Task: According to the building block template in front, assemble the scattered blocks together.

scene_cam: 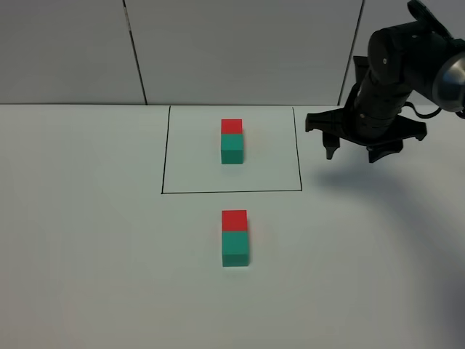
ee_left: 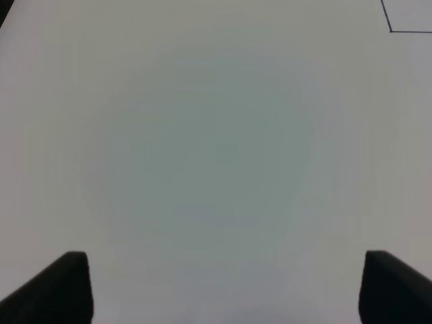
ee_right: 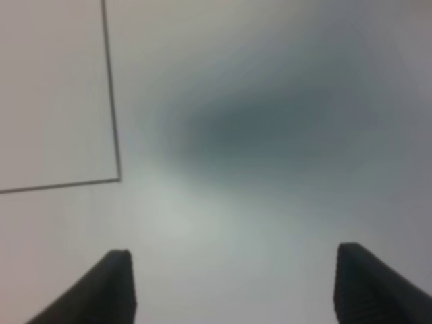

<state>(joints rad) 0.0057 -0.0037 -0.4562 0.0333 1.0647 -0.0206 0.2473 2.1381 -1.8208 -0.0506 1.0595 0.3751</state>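
Note:
The building block template is a red cube [scene_cam: 232, 126] touching a teal cube [scene_cam: 232, 147], inside a thin black rectangle [scene_cam: 232, 192] drawn on the table. Nearer the front, the scattered blocks stand together outside the frame: a red cube [scene_cam: 234, 219] touches a teal cube [scene_cam: 235, 248] in the same order. My right gripper [scene_cam: 354, 151] hangs open above the table, just right of the frame, with nothing between its fingers; the right wrist view shows its gripper [ee_right: 236, 270] empty. My left gripper [ee_left: 226, 277] is open over bare table and is outside the exterior view.
The white table [scene_cam: 87, 240] meets a pale panelled wall at the back. A corner of the black rectangle [ee_right: 119, 179] shows in the right wrist view, and another corner of the rectangle [ee_left: 391, 30] in the left wrist view.

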